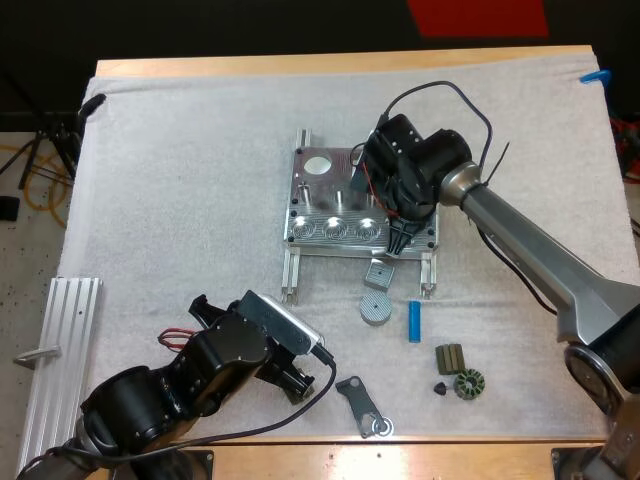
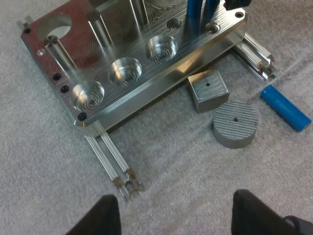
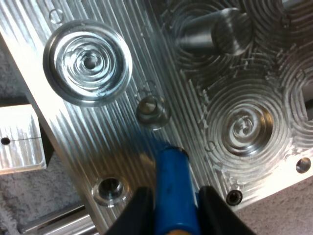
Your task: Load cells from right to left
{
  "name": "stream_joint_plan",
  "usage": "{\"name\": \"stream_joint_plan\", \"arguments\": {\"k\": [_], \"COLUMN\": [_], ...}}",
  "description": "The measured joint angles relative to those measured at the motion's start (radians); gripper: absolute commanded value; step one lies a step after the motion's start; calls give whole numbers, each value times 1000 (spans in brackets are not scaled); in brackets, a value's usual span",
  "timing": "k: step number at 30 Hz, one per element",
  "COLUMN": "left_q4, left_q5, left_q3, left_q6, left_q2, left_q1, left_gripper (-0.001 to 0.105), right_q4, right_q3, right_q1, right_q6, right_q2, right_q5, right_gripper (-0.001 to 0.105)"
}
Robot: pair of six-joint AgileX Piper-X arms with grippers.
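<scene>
Table covered by white mat. Upper centre: metal fixture, right end hidden under the right arm. Front row of three round sockets empty. At the fixture's right front corner, right gripper has its fingers clamped on an upright blue cylinder; lower end meets the plate, seating unclear. Lower left: left gripper, jaws wide apart, nothing held. Below the fixture: grey disc, square block, loose blue cylinder lying flat, small dark parts.
</scene>
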State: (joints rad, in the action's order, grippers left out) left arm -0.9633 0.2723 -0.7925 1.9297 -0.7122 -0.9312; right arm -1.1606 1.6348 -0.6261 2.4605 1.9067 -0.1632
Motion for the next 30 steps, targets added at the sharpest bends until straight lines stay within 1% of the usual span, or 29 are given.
{"name": "stream_joint_plan", "arguments": {"k": [17,19,20,21,22,24,26,27,30], "left_q4": [0,0,0,0,0,0,0,0,0], "left_q5": [0,0,0,0,0,0,0,0,0], "left_q3": [0,0,0,0,0,0,0,0,0], "left_q6": [0,0,0,0,0,0,0,0,0], "left_q2": [0,0,0,0,0,0,0,0,0], "left_q1": [0,0,0,0,0,0,0,0,0], "left_gripper": [50,50,50,50,50,50,50,50,50], "right_q4": [3,3,3,3,3,8,18,24,46], "right_q3": [0,0,0,0,0,0,-2,-4,-6], "right_q1": [0,0,0,0,0,0,0,0,0], "right_q6": [0,0,0,0,0,0,0,0,-8], "right_q2": [11,11,11,11,11,11,21,24,24], "right_q5": [-26,-26,-26,-26,-26,-28,-31,-32,-35], "right_gripper": [8,10,13,20,23,39,46,47,47]}}
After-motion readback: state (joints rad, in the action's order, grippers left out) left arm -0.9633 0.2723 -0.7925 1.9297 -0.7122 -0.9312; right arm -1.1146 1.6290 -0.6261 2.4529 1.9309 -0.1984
